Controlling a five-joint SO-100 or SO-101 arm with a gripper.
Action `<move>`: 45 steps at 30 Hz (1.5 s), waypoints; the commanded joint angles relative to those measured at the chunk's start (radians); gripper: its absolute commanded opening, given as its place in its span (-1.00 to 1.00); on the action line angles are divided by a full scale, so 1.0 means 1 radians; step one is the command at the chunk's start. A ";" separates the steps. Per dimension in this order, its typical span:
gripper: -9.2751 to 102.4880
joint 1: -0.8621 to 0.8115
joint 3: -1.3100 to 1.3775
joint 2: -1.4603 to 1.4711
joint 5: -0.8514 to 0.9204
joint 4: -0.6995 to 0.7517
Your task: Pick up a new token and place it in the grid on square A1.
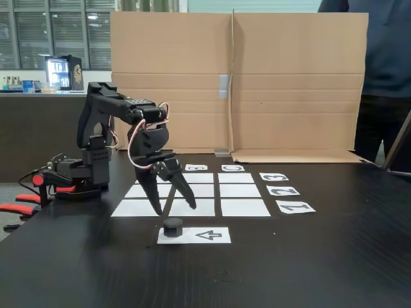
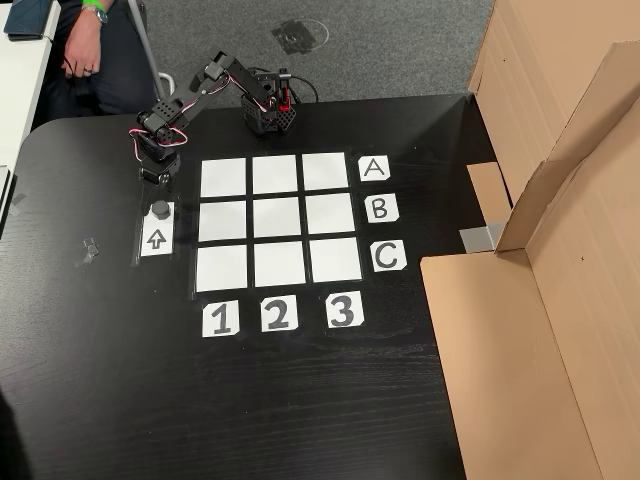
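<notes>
Fixed view: label A is hidden behind the arm [image 1: 115, 122], and only B and C peek out at the grid's [image 1: 241, 190] far edge, hard to read. Left col. of squares partly blocked by the tool [image 1: 174, 206]. Person at upper right, cut off by frame edge, standing behind the cardboard wall [image 1: 234, 83].

Other view, from above: tool [image 2: 157, 177] is foreshortened, just a dark blob at upper left, so finger spread can't be read there. A person's hand [image 2: 80, 60] at top left, arm cropped.

Tool now: fixed view shows it released, two fingers splayed wide in an inverted V, tips pointing down, nothing between them. Whether the tips touch the worktop [image 1: 321, 269] or hang just over it: can't tell.

Token [image 1: 172, 224] sits center-low in fixed view, on the left end of the arrow strip [image 1: 194, 235], just below the fingertips, apart from them. From above, token [image 2: 159, 209] sits on the strip's top end, strip [image 2: 157, 236] just left of the grid [image 2: 278, 215]. A1 [image 2: 223, 178], top-left square from above, is bare, tool beside its left edge.
</notes>
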State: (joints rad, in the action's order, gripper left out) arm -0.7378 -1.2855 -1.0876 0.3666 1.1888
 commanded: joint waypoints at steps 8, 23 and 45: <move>-0.11 -0.006 0.086 0.064 0.011 0.029; -0.13 -0.028 0.296 0.212 0.008 0.121; -0.21 -0.014 0.324 0.236 0.029 0.147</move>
State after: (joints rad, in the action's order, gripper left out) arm -0.7593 -0.9956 -0.8452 0.3866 1.3315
